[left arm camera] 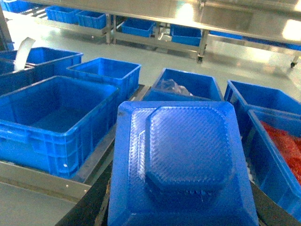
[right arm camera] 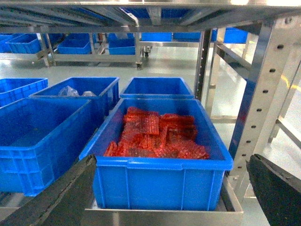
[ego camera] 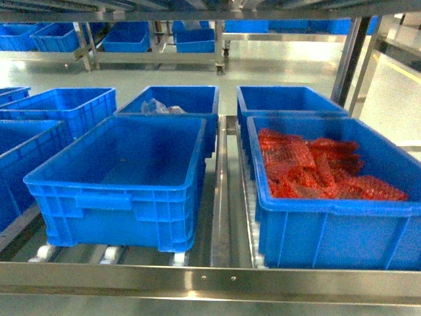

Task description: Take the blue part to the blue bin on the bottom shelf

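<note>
Left jaws clamped, right jaws parted

A blue crate [ego camera: 329, 197] full of red crinkly packets [ego camera: 316, 168] sits at the front right of the rack. Behind it stands another blue crate [ego camera: 283, 99]. A third crate [ego camera: 177, 102], further left in the back row, holds clear crumpled plastic [ego camera: 158, 106]. More blue crates [ego camera: 59, 108] line the left side. Across the pale glossy floor [ego camera: 276, 62], a far rack [ego camera: 158, 56] carries further blue bins [ego camera: 128, 36].
</note>
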